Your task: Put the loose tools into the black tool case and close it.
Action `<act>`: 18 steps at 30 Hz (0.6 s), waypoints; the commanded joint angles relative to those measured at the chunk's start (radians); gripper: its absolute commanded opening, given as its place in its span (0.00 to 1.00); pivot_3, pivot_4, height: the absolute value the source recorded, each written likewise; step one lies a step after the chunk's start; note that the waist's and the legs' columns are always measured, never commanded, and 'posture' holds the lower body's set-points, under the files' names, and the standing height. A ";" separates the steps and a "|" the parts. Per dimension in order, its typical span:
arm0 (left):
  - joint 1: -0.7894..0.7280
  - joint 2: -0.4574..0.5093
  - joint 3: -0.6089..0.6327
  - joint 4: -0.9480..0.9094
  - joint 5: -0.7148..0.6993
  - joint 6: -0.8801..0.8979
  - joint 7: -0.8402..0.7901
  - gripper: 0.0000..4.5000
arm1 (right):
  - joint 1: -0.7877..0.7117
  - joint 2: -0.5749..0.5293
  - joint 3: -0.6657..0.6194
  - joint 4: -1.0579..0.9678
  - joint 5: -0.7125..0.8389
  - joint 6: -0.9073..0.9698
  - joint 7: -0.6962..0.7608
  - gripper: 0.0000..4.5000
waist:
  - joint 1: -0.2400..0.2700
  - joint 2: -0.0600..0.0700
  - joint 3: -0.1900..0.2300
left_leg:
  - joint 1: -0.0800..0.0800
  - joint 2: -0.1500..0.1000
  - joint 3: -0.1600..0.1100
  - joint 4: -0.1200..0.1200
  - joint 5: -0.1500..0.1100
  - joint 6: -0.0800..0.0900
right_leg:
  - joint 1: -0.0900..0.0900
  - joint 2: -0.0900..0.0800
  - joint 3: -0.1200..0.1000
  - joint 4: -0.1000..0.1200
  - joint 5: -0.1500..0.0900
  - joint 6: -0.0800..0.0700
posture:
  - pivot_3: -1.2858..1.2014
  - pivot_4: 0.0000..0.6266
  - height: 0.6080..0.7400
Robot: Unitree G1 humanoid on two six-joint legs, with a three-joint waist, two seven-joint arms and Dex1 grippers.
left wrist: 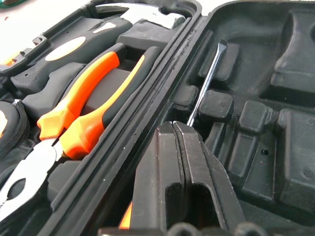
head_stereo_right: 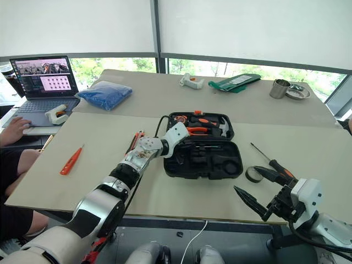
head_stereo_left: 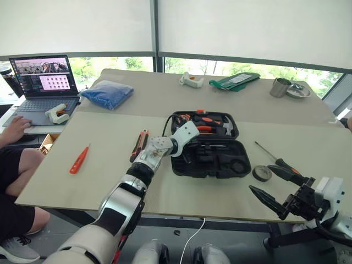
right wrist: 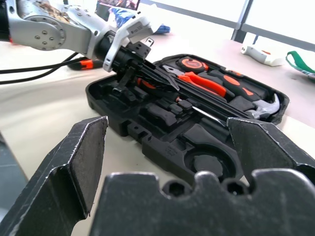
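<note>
The black tool case [head_stereo_left: 237, 163] lies open at mid-table, with pliers [left wrist: 83, 98] and a hammer [left wrist: 147, 14] in its far half. My left gripper [left wrist: 176, 126] is shut on a screwdriver [left wrist: 206, 78]; its shaft lies over the recesses of the near half. A small all-orange screwdriver [head_stereo_left: 79, 159] lies far left, and an orange-black utility knife [head_stereo_left: 139, 144] beside my left arm. Right of the case lie another screwdriver [head_stereo_left: 275, 158] and a dark tape roll [head_stereo_left: 262, 173]. My right gripper [head_stereo_left: 275, 184] hangs open near the front edge, with nothing between its fingers.
A blue bag [head_stereo_left: 107, 92], a white glue gun [head_stereo_left: 191, 81], a green item [head_stereo_left: 234, 81] and a metal cup [head_stereo_left: 280, 87] stand on the far table. At the left are a laptop [head_stereo_left: 44, 80], another glue gun [head_stereo_left: 58, 114] and a person's hand [head_stereo_left: 14, 129].
</note>
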 commanded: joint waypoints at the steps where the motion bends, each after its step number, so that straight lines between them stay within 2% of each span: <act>1: 0.013 -0.023 -0.018 0.057 0.012 0.004 -0.028 0.01 | -0.006 0.008 -0.021 -0.010 0.001 0.001 -0.019 1.00 | 0.001 0.001 -0.001 | 0.000 0.000 0.000 0.000 0.000 0.000 | 0.000 0.000 0.000 0.000 0.000 0.001 | 0.52 0.24 1.00; 6: 0.018 -0.024 0.142 -0.010 -0.150 -0.145 -0.056 0.01 | 0.035 0.029 -0.087 -0.020 0.030 0.001 -0.053 1.00 | 0.003 0.002 -0.001 | -0.001 0.000 0.000 0.000 0.000 0.000 | -0.001 0.000 0.000 0.000 0.001 -0.001 | 0.52 0.24 1.00; 9: 0.058 0.020 0.225 -0.143 -0.295 -0.206 -0.234 0.14 | 0.094 0.036 -0.185 0.023 0.032 -0.032 -0.043 1.00 | -0.005 0.002 -0.001 | -0.005 0.000 0.000 0.000 0.004 -0.007 | -0.002 0.000 0.000 0.000 0.003 -0.005 | 0.52 0.24 1.00; 12: 0.123 0.092 0.253 -0.301 -0.401 -0.159 -0.399 0.38 | 0.147 0.044 -0.262 0.084 0.018 -0.059 -0.024 1.00 | -0.013 0.002 -0.001 | -0.006 0.000 0.001 -0.001 0.004 -0.008 | -0.003 0.000 0.000 0.000 0.002 -0.006 | 0.52 0.24 1.00; 18: 0.328 0.332 0.266 -0.562 -0.508 -0.081 -0.647 0.87 | 0.254 0.079 -0.355 0.255 -0.047 -0.159 0.008 1.00 | -0.029 0.008 -0.004 | -0.001 0.000 0.001 -0.003 0.005 -0.008 | 0.000 0.000 0.000 0.000 0.000 -0.007 | 0.52 0.24 1.00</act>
